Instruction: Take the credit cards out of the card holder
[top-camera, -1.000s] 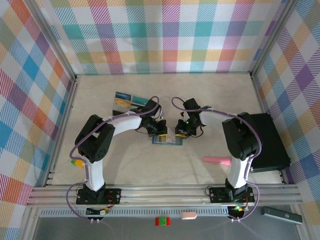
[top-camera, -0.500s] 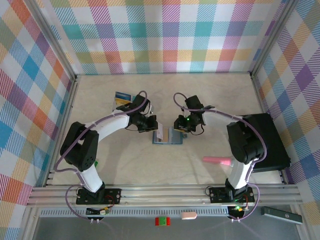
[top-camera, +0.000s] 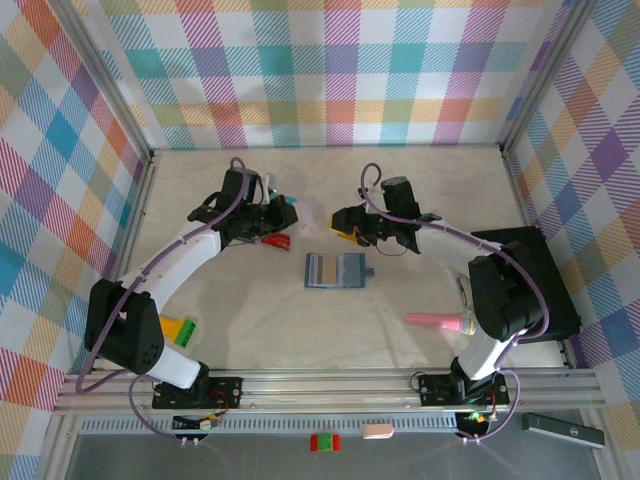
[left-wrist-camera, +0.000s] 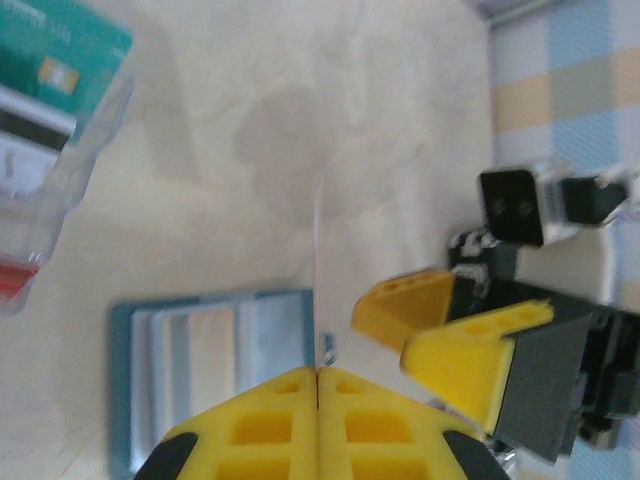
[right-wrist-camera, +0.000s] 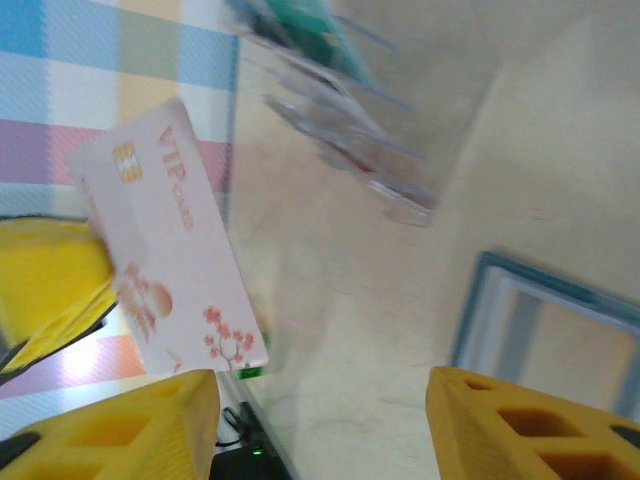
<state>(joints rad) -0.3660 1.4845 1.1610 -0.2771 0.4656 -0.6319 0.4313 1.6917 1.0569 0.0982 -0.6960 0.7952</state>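
Pinching a pink card (right-wrist-camera: 165, 245) by one edge in the clamped left hand (left-wrist-camera: 317, 385), away from the open card holder (top-camera: 335, 271) on the tabletop (top-camera: 420, 290). Risking a slip from that thin grip, right hand (right-wrist-camera: 320, 420) apart.

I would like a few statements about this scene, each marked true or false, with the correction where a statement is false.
1. The card holder lies open on the table. True.
2. The left gripper is shut on a pale pink card. True.
3. The right gripper grips the card holder. False: it is open and does not touch the holder.
4. The pink object lies inside the black box. False: it lies on the table, outside the box.
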